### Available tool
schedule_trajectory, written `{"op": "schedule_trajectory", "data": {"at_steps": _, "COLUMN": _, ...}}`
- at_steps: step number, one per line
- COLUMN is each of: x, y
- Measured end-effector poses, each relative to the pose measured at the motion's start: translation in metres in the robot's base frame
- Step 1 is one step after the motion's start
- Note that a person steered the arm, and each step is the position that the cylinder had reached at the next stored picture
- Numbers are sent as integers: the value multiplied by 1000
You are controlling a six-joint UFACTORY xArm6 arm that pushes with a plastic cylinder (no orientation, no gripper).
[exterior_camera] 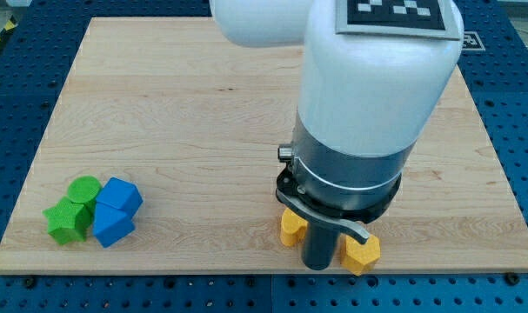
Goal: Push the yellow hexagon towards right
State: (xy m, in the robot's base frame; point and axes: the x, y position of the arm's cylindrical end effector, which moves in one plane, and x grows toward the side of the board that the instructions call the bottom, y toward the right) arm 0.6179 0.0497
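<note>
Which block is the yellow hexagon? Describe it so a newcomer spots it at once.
Start at the white arm over the wooden board and follow it down. Two yellow blocks flank its dark base; my tip is visible. The yellow hexagon is the one on the view's right, the yellow block on the left.

Wooden board (203, 130) on a blue perforated table (11, 130); my white arm (368, 78) fills the view's upper right, its dark rod ending at my tip (319, 265) near the board's bottom edge. Two yellow blocks flank my tip: one (291, 228) just left, one (361, 253) just right, shapes partly hidden. At lower left, two green blocks (72, 210) touch two blue blocks (116, 211).
</note>
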Motion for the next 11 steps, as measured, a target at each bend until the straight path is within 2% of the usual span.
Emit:
{"op": "schedule_trajectory", "data": {"at_steps": 2, "x": 0, "y": 40}}
{"op": "schedule_trajectory", "data": {"at_steps": 4, "x": -16, "y": 48}}
{"op": "schedule_trajectory", "data": {"at_steps": 6, "x": 1, "y": 47}}
{"op": "schedule_trajectory", "data": {"at_steps": 10, "x": -18, "y": 82}}
{"op": "schedule_trajectory", "data": {"at_steps": 11, "x": -9, "y": 84}}
